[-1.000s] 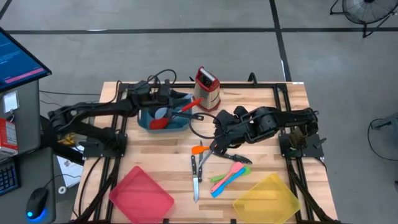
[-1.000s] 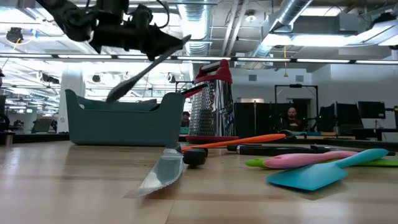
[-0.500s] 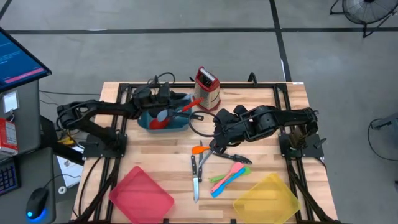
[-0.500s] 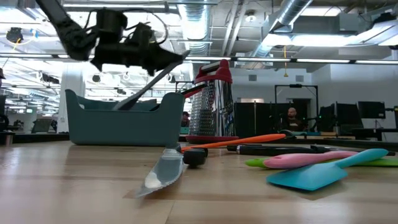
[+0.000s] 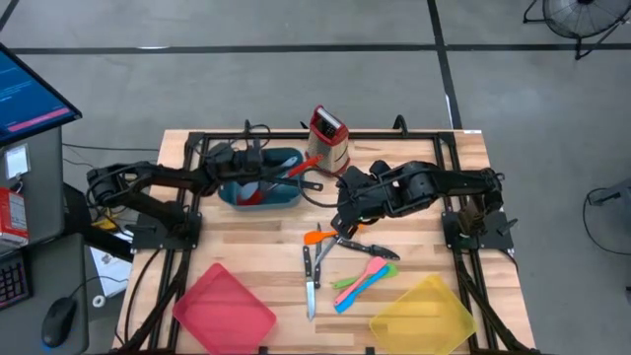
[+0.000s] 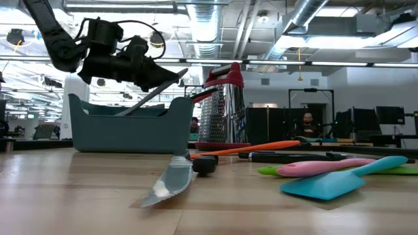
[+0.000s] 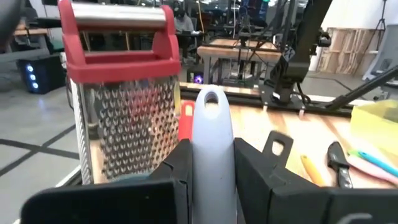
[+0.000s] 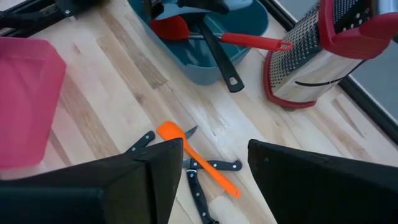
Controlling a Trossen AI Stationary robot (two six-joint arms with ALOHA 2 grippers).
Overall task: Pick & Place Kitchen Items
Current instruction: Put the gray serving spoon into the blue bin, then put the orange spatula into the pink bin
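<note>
the grey-blue spoon [image 7: 211, 155] is pinched by its handle in the left gripper [image 5: 258, 170] above the teal tray [image 5: 292, 196], where a red spoon [image 8: 214, 35] and a black ladle [image 8: 214, 53] already lie. we see the right gripper [image 5: 342, 229] with fingers spread over the knives [image 5: 312, 271] and the orange utensil [image 8: 196, 158] on the pale wooden table [image 5: 246, 247] — pink, green and blue utensils [image 5: 360, 279] lie near the yellow tray [image 5: 424, 314]. behind the grater [image 6: 222, 108] is a big hall with ceiling pipes and a seated person [image 6: 307, 124].

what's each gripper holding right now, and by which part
The left gripper holds the grey-blue spoon by its handle, near the end, over the teal tray. The right gripper holds nothing.
</note>
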